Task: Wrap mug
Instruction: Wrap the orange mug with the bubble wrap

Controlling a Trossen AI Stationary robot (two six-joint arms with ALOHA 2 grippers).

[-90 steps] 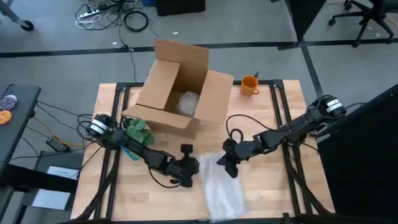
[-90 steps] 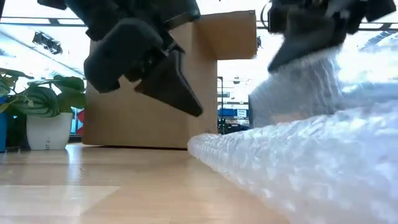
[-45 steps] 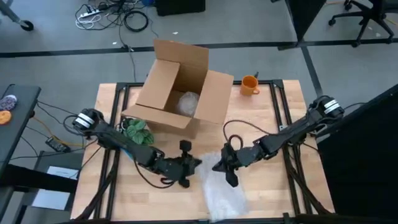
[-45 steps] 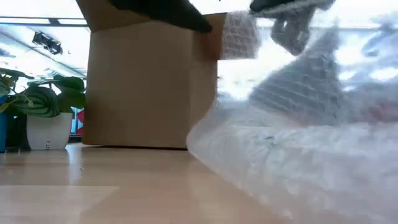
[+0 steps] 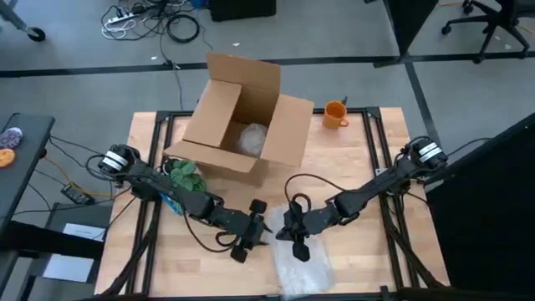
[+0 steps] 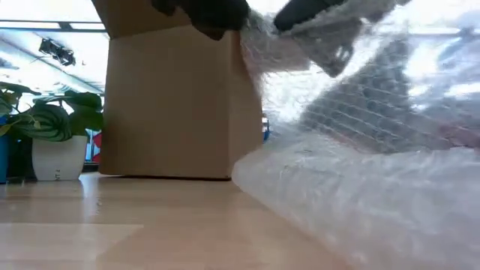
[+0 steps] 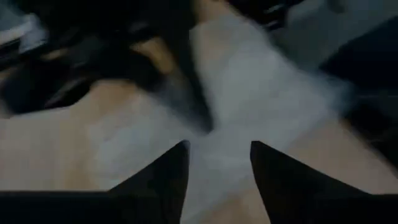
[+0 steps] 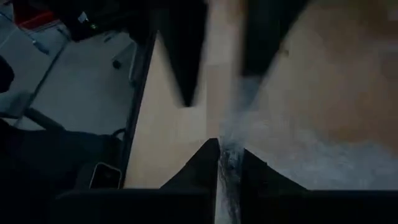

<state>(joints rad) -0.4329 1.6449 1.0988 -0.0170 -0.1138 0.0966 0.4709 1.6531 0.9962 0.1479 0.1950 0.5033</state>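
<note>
A sheet of clear bubble wrap (image 5: 299, 257) lies at the table's near middle, its near part flat on the wood. My right gripper (image 5: 288, 231) is shut on its far left edge, which stands raised (image 6: 300, 67). My left gripper (image 5: 257, 227) is open just left of that edge, with the wrap (image 7: 236, 93) ahead of its fingers (image 7: 163, 171); I cannot tell whether they touch it. The orange mug (image 5: 335, 114) stands upright at the far right of the table, away from both grippers. My right gripper pinches the bubble wrap's edge (image 8: 231, 124) between its two fingers, which come in low from the table's right. The held edge is lifted off the table, and the rest of the sheet (image 6: 360, 202) slopes down and lies on the wood.
An open cardboard box (image 5: 242, 117) with crumpled wrap inside stands at the far middle. A small green plant (image 5: 185, 176) in a white pot (image 6: 58, 157) stands left of the box. Bare wood lies between the box and the sheet.
My right gripper has moved toward the table's left and near edge, drawing the wrap's edge up and over toward the left. My left gripper has come in toward that raised edge from the left. The near part of the sheet has stayed on the table.
</note>
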